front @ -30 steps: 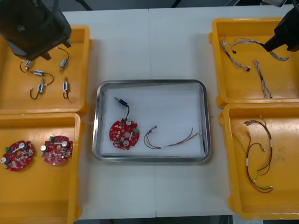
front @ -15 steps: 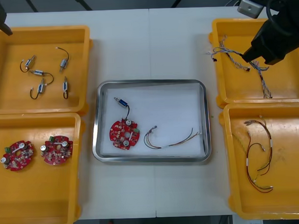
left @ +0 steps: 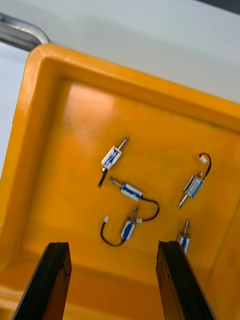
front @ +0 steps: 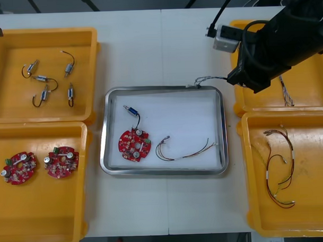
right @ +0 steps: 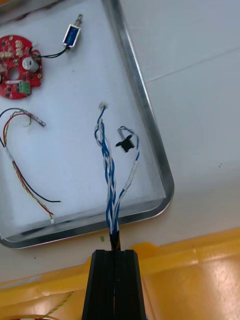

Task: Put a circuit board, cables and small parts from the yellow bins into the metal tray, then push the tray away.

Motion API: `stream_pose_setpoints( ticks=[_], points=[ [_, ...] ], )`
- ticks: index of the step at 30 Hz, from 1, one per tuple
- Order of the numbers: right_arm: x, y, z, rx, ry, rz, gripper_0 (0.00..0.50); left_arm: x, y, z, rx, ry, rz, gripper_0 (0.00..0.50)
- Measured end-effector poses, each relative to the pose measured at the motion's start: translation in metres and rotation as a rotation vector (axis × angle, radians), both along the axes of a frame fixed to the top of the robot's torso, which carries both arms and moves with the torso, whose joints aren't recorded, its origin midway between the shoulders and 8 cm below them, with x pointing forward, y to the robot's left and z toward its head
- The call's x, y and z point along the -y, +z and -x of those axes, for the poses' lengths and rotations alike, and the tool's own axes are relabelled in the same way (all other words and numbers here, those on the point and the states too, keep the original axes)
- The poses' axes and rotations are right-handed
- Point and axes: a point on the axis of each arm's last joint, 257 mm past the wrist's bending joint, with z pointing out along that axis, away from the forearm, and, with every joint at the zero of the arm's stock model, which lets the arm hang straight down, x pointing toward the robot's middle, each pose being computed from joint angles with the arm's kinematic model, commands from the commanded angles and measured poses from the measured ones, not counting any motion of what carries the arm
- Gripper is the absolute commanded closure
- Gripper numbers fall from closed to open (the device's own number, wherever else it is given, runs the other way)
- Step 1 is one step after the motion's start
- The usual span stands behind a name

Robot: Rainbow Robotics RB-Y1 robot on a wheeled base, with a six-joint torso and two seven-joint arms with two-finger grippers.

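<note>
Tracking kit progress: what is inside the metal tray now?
Circuit board, small metal part, red and yellow cable lie inside; right gripper's blue and white cable hangs over one tray corner. Nothing covers them.

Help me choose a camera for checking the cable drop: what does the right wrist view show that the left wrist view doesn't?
Right wrist only: right gripper shut on the twisted blue and white cable, dangling over the metal tray, which holds a circuit board and red and yellow cable. Left wrist only: left gripper open above five small metal parts in a yellow bin. Both: table, a tray corner, bin wall.
</note>
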Motion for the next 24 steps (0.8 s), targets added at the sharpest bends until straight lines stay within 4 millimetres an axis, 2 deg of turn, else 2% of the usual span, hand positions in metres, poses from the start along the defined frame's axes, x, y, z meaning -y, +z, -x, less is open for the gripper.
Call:
stream_pose_setpoints(
  ticks=[3, 8, 18, 24],
  points=[
    [-0.011, -0.014, -0.003, 0.021, 0.043, 0.03, 0.5, 0.002, -0.004, -0.013, 0.033, -0.012, -0.018, 0.0],
    [-0.032, -0.041, -0.005, 0.04, 0.075, 0.06, 0.5, 0.004, -0.021, -0.028, 0.051, -0.031, -0.061, 0.0],
    [-0.07, -0.101, -0.013, 0.075, 0.122, 0.091, 0.5, -0.015, -0.045, -0.052, 0.081, -0.071, -0.186, 0.0],
    [-0.08, -0.136, -0.021, 0.079, 0.127, 0.128, 0.5, -0.018, -0.053, -0.068, 0.125, -0.079, -0.21, 0.0]
  ],
)
